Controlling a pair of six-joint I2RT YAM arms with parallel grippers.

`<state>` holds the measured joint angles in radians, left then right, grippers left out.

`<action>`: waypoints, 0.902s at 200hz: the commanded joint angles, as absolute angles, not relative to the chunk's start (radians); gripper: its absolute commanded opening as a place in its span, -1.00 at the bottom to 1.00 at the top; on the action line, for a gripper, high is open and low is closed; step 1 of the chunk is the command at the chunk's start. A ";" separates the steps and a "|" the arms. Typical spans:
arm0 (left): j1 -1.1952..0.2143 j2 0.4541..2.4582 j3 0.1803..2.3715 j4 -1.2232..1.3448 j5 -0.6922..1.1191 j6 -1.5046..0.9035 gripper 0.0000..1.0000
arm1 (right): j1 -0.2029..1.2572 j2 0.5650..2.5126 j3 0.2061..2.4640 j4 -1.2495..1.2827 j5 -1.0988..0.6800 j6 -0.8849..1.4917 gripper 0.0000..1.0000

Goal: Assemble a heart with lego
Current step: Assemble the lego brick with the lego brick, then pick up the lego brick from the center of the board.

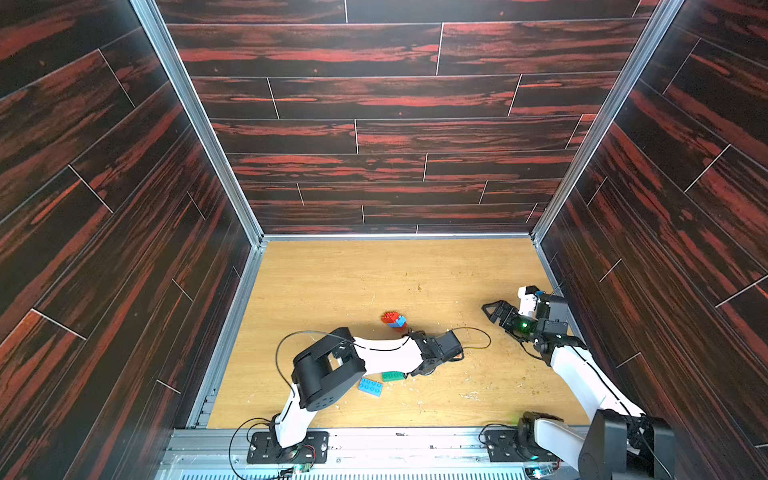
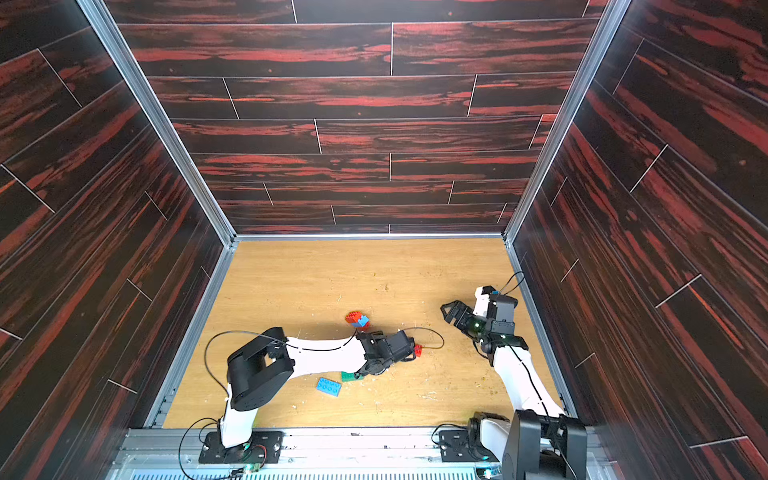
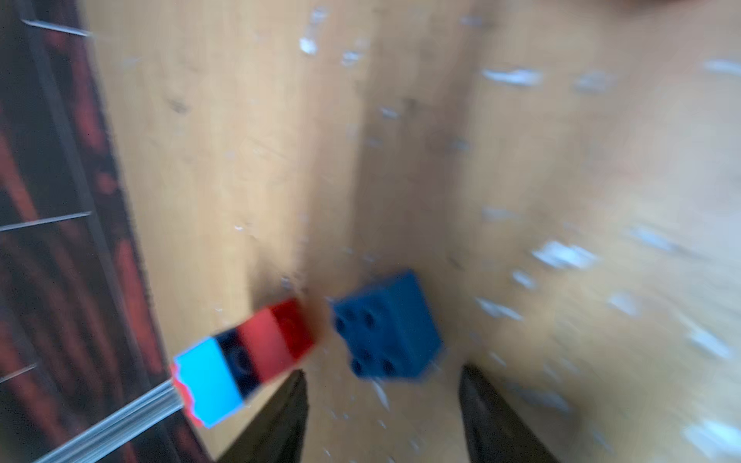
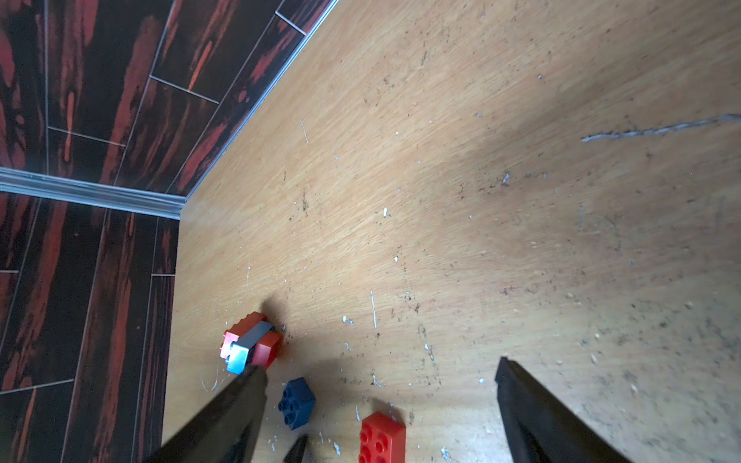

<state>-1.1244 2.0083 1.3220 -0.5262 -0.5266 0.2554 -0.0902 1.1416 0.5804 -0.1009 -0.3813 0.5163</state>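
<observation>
Left claw [image 3: 383,385] hangs spread, pinching nothing, just beside the half-built heart [image 1: 394,319]. Right claw [image 1: 489,313] gapes wide and empty, well apart from that heart. Heart next: red, light-blue and dark bricks joined in one clump. Well apart from it, partly under the left arm, sit a light-blue long brick [image 1: 370,386] and a green brick [image 1: 392,376]. Near it, a red brick [image 4: 381,441]. Smallest, a dark-blue square [image 3: 387,328], just beside the heart but not touching, and upright with its studs up. Trouble ahead, likely: a pinch on that square could skew it or squirt it away, and a stray finger could knock the heart. No brand or writing can be read.
</observation>
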 commanded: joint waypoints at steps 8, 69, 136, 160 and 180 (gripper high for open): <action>-1.139 1.880 1.282 -0.641 -0.315 0.186 0.59 | -0.091 1.162 0.578 -0.078 -0.421 0.470 0.87; -1.020 1.623 1.202 -0.529 -0.235 0.020 0.67 | -0.032 1.205 0.637 -0.149 -0.444 0.331 0.85; -0.714 1.481 1.096 -0.388 -0.153 -0.285 0.63 | 0.465 1.323 0.825 -0.341 -0.038 0.162 0.57; -0.591 1.501 1.055 -0.328 -0.075 -0.444 0.59 | 0.645 1.439 0.891 -0.352 0.052 0.084 0.47; -0.543 1.539 1.053 -0.290 -0.054 -0.506 0.58 | 0.716 1.557 0.956 -0.368 0.044 0.030 0.41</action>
